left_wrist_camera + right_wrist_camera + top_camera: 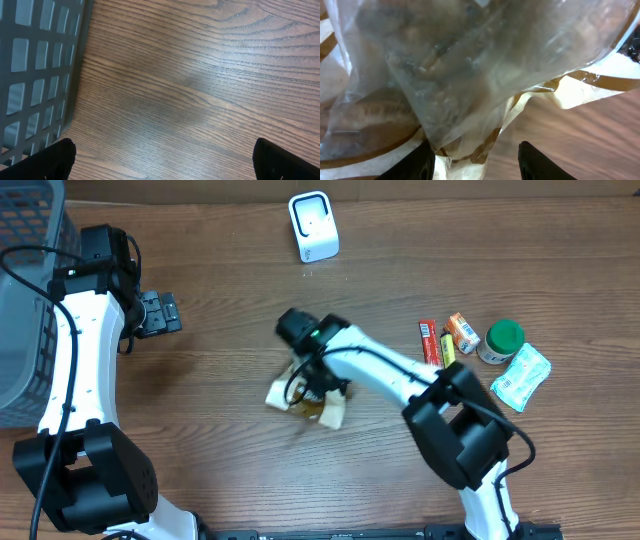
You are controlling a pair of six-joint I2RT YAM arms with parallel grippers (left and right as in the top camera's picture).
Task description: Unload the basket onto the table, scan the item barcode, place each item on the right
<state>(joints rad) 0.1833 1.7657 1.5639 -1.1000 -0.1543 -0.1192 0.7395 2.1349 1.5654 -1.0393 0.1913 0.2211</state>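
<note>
1. The overhead camera looked straight down from high above the table [230, 480]. It took in the left arm [75, 350], the right arm [400, 375] and the grey basket [20, 300] at the picture's left edge.
2. The left wrist camera pointed down at the tabletop from near, with the left gripper [160, 167] showing only as dark tips in the lower corners. It shared the basket's wall with the overhead view.
3. The right wrist camera sat close against a plastic bag [470, 65], which filled most of its frame. The overhead view showed that bag mid-table.
</note>
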